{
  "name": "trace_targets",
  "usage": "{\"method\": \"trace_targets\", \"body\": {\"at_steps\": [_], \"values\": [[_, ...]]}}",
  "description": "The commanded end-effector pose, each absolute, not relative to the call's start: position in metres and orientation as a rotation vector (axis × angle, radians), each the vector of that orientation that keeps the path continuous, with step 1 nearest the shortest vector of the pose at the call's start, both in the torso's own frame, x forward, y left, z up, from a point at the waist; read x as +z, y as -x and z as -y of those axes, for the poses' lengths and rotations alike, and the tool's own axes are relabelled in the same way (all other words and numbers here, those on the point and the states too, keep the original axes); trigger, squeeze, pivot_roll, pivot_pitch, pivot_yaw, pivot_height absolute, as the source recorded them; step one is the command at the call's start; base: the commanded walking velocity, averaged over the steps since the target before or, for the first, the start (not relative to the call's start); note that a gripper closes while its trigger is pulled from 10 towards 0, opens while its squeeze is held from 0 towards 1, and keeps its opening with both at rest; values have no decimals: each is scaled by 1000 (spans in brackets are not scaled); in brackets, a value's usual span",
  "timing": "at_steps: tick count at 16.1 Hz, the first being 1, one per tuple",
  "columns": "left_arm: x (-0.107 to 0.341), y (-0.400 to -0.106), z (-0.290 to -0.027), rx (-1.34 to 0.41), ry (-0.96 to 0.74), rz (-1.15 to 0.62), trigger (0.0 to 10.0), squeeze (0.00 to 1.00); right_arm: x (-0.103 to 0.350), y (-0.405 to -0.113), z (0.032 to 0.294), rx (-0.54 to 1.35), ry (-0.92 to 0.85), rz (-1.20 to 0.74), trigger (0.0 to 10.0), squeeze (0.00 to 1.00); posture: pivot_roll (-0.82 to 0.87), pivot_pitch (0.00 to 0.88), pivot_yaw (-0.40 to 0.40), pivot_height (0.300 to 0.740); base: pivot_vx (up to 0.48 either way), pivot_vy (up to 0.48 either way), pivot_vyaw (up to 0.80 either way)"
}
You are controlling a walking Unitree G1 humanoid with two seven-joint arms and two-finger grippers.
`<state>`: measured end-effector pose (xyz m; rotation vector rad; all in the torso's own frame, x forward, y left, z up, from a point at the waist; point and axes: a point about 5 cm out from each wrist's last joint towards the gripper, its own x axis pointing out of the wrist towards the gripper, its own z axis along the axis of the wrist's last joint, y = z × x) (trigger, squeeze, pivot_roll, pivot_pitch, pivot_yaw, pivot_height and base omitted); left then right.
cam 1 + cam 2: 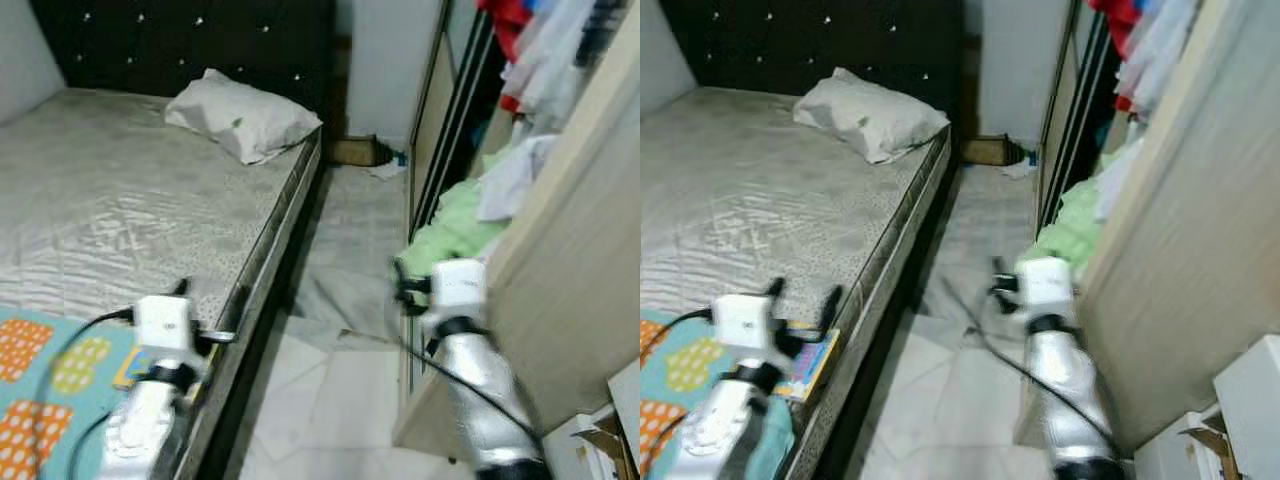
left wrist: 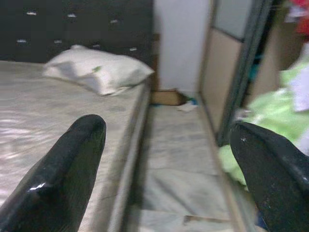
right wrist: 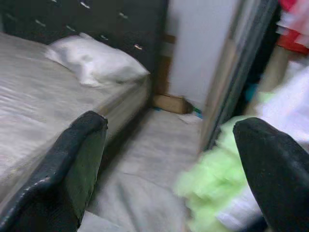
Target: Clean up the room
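While we are standing in the aisle between the bed [image 1: 120,200] and the wardrobe [image 1: 580,250], we are counting one pillow [image 1: 240,115], one green garment [image 1: 455,230], one white garment [image 1: 510,180] and one small brown box [image 1: 350,150]. The pillow is lying white and rumpled at the head of the grey mattress, against the dark studded headboard [image 1: 180,40]. The green garment is spilling in a crumpled heap out of the open wardrobe toward the floor [image 1: 350,260], with the white garment draping just above it. The box is sitting on the floor at the far end of the aisle, near the wall. We are holding our left gripper [image 2: 166,159] out over the bed's edge, above a colourful patterned blanket [image 1: 40,380], its two fingers spread wide apart. We are holding our right gripper [image 3: 176,164] forward beside the wardrobe, near the green heap, its fingers likewise parted and clasping nothing.
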<state>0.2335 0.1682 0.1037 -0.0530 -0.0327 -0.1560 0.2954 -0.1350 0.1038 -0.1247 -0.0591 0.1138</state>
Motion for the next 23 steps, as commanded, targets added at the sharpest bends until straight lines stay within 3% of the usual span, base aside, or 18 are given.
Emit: {"method": "trace_targets", "body": {"at_steps": [1,16,23], "values": [[106,-236,-164,-171,52,39,10000,0,105,-296,144,92,136,60,10000,0,-21,19,-31,740,0,0,575],[107,-284,-175,-45,43,69,10000,0,128,-342,134,132,141,143,10000,0,0,0,-64,740,0,0,769],[109,-291,-176,-41,48,98,10000,0,129,-346,126,152,124,172,10000,0,-8,0,-57,740,0,0,800]]}}
